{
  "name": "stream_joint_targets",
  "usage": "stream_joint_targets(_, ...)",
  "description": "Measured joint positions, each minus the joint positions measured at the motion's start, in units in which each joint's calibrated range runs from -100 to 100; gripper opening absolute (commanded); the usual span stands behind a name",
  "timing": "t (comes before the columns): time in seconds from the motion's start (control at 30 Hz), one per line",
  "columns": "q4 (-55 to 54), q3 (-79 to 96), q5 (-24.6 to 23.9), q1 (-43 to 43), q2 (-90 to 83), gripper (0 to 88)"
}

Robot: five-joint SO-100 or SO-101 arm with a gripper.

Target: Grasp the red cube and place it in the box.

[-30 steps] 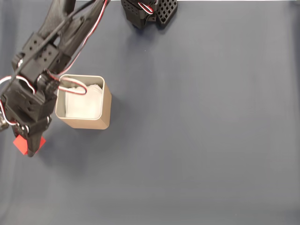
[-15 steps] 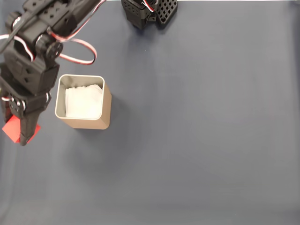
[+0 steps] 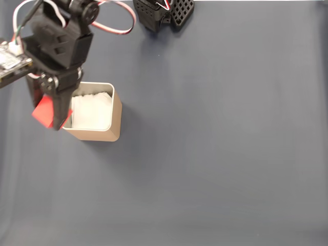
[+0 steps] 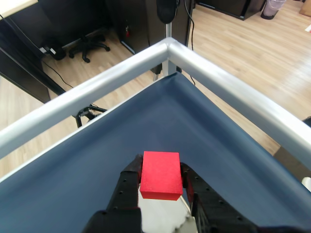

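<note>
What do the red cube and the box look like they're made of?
The red cube: matte, even red faces with no shine, probably plastic or foam. The box: smooth tan walls and a thin shiny rim, likely metal, with a white lining that looks like paper or tissue.

Red cube [image 4: 161, 174] — tan (white-lined) box [image 3: 115, 122].

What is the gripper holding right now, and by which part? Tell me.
The gripper holds the red cube, pinched by its two opposite side faces between the fingers, lifted next to the box.
</note>
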Motion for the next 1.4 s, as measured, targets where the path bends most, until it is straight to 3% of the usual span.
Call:
stream_joint_targets(0.63,-12.3,32.7,-0.6,-2.1,-25.6,0.3)
stream_joint_targets(1.4,-19.9,45.3,-0.6,-3.5,-33.0,0.8)
